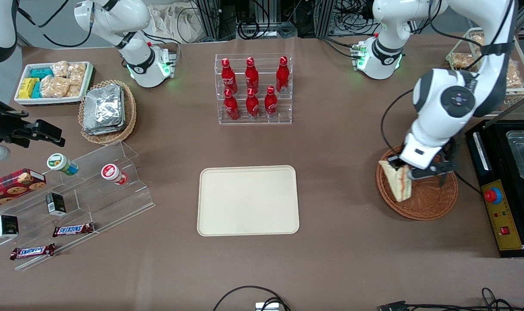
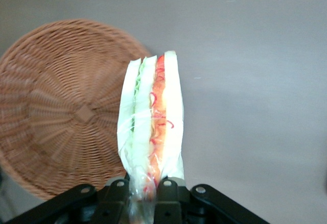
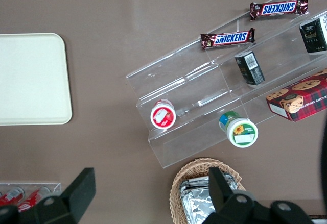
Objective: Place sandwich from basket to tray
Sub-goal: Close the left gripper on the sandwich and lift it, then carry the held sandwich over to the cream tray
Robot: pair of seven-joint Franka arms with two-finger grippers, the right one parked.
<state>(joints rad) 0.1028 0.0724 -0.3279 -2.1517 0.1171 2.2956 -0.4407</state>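
I see the flat cream tray [image 1: 248, 201] with rounded corners lying bare nearest me, then — toward the working arm's end — my gripper [image 2: 142, 187] clamped on the plastic-wrapped wedge sandwich [image 2: 151, 122], lifted over the round woven basket's [image 1: 421, 198] rim — red bottles [image 1: 252, 88] racked farther off.

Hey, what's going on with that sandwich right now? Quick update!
Gripper shut on sandwich, held above the basket rim. Tray bare, waiting toward the parked arm's end. Nothing between them.
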